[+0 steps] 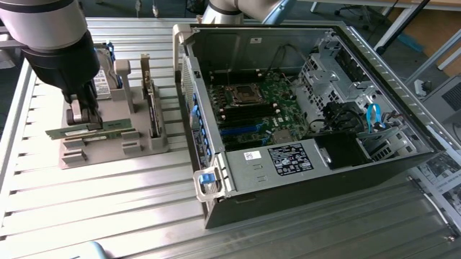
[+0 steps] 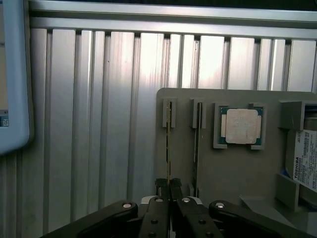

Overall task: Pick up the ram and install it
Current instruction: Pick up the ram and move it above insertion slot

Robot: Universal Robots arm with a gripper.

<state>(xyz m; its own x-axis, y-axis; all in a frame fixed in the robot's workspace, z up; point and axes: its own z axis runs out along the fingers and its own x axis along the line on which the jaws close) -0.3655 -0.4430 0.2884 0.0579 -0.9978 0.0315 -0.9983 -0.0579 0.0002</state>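
Observation:
The ram is a long green stick held above the grey holder block at the exterior view's left. My gripper comes down on it from above, fingers pinched on its upper edge. In the wrist view the ram shows edge-on as a thin dark line running from above a slot of the holder into my gripper, whose fingers press together on it. The stick has left its slot. The open computer case with its motherboard lies to the exterior view's right.
A second thin board stands in the neighbouring slot. The holder also carries a square silver processor chip and a hard drive with a white label. Upright cards stand on the holder near the case. The slatted aluminium table lies underneath.

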